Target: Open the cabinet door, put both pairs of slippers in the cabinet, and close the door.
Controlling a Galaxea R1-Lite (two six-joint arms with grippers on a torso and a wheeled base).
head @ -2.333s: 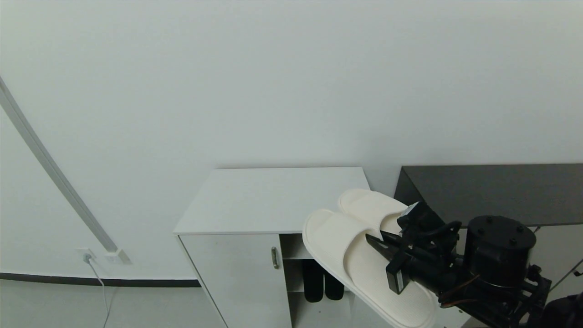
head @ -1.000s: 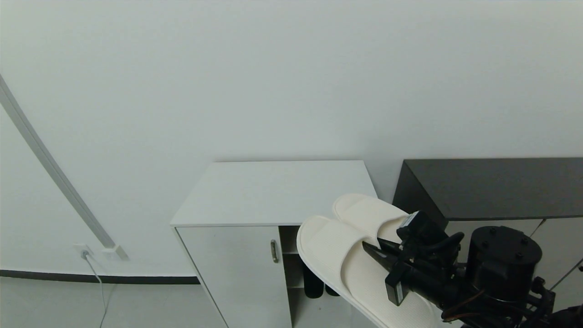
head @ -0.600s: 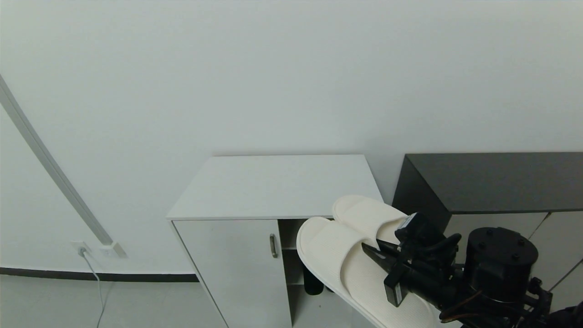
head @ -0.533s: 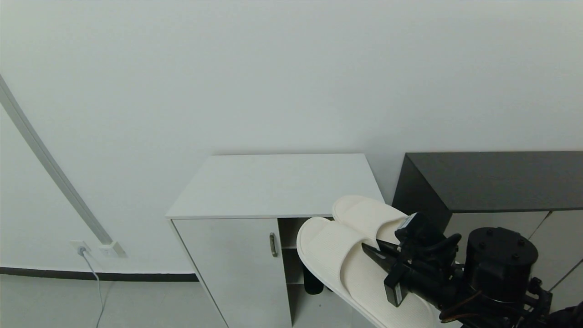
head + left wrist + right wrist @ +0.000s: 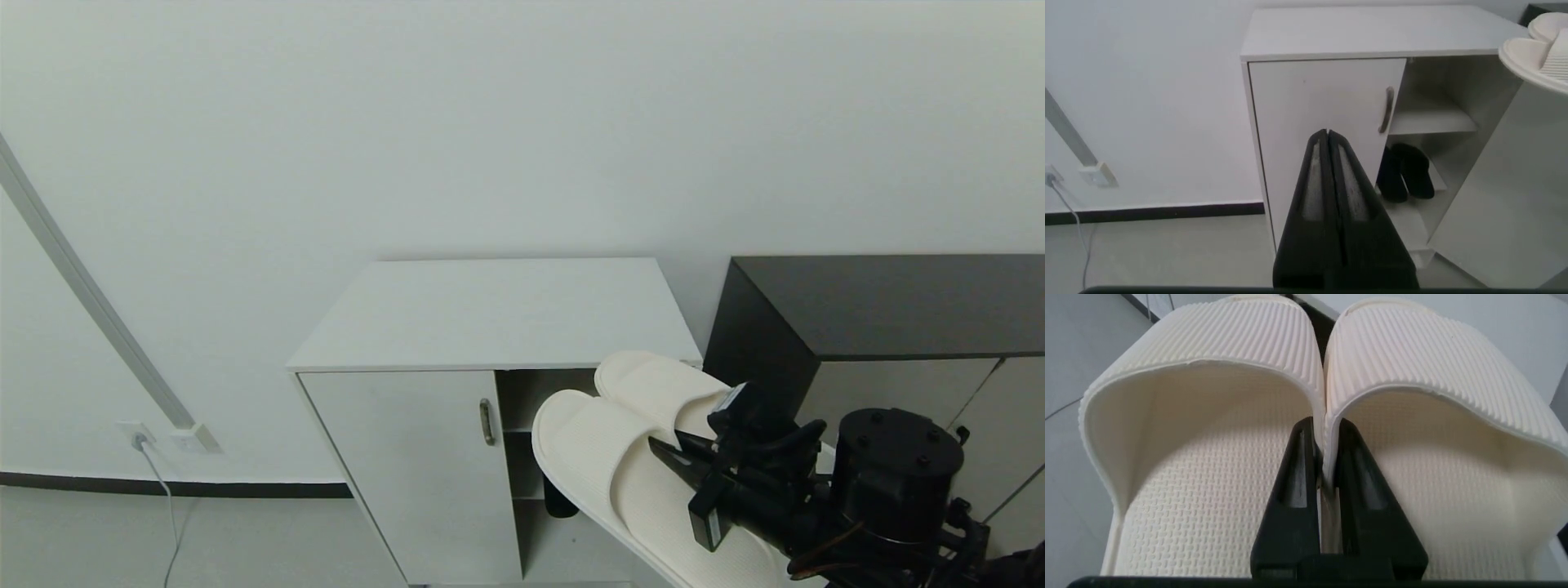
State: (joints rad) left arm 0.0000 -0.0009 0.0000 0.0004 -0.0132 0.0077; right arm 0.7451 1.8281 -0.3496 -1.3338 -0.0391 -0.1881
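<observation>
A white cabinet (image 5: 490,314) stands against the wall, its left door (image 5: 408,465) closed and its right half open. A black pair of slippers (image 5: 559,502) stands on a lower shelf inside, also in the left wrist view as black slippers (image 5: 1404,171). My right gripper (image 5: 671,434) is shut on the touching inner edges of a white pair of slippers (image 5: 612,457), held in front of the opening at about the cabinet top's height. Up close, the right gripper (image 5: 1323,437) pinches both white slippers (image 5: 1208,400). My left gripper (image 5: 1327,135) is shut and holds nothing, facing the closed door.
A dark cabinet (image 5: 882,302) stands right beside the white one. The open right door panel (image 5: 1511,188) swings out toward me. A wall socket with a cable (image 5: 135,437) and a slanted wall strip (image 5: 82,286) are at the left. Bare floor lies in front.
The head view has shifted: the cabinet now sits higher in the picture and more of its opening shows. My right gripper has kept its hold on the white slippers.
</observation>
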